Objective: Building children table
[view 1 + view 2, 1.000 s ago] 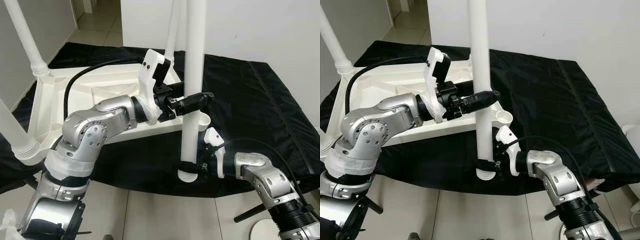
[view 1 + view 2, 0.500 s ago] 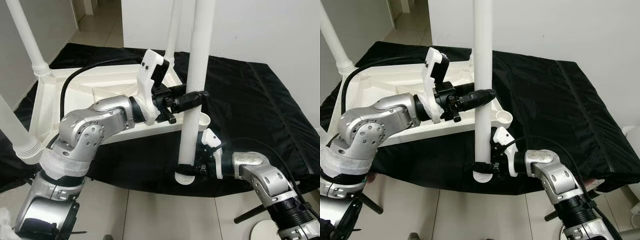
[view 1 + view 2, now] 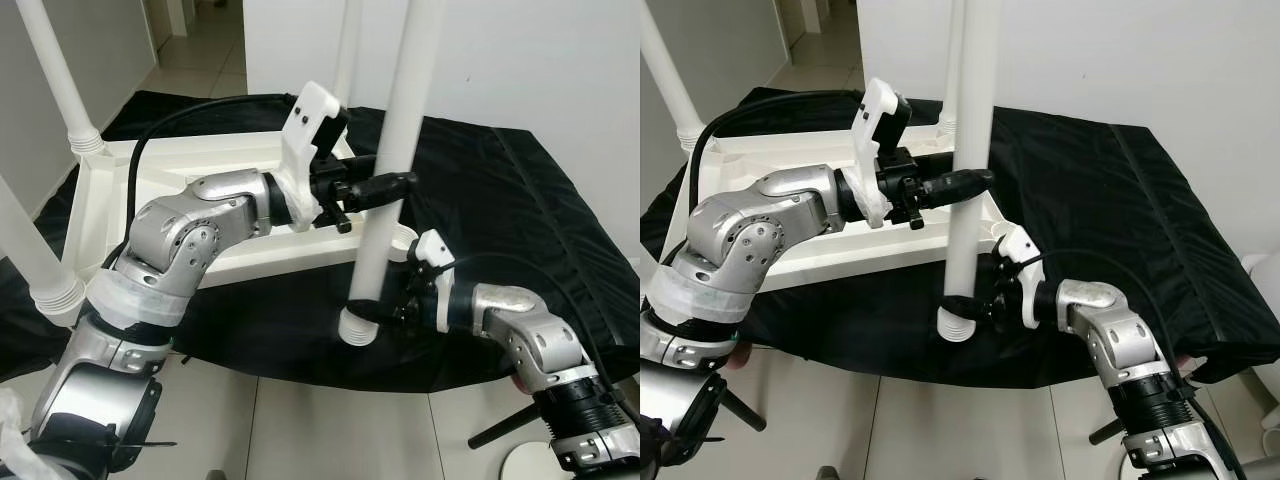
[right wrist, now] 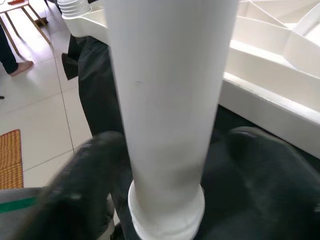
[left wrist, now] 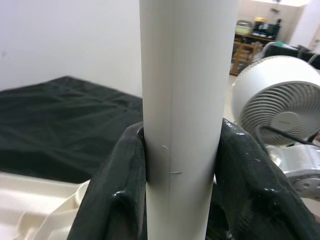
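Observation:
A white children's table top (image 3: 180,165) lies upside down on a black cloth, with legs standing up at its corners (image 3: 60,70). An open leg socket (image 3: 404,238) shows at its near right corner. A loose white table leg (image 3: 402,115) hangs tilted in front of that corner, its ribbed end (image 3: 354,328) lowest and off the table's edge. My left gripper (image 3: 388,185) is shut on the leg's middle; its fingers (image 5: 120,180) press both sides. My right gripper (image 3: 378,312) is open around the leg just above the ribbed end, with its fingers (image 4: 90,165) on either side.
The black cloth (image 3: 520,200) covers the low platform to the right. Tiled floor (image 3: 330,430) lies below its near edge. A white fan (image 5: 277,105) stands beyond. A person's foot (image 4: 17,67) and an orange mat (image 4: 10,155) are on the floor.
The held leg has risen and tilted, its ribbed end swinging left and up. My right gripper rose with it and my left kept hold.

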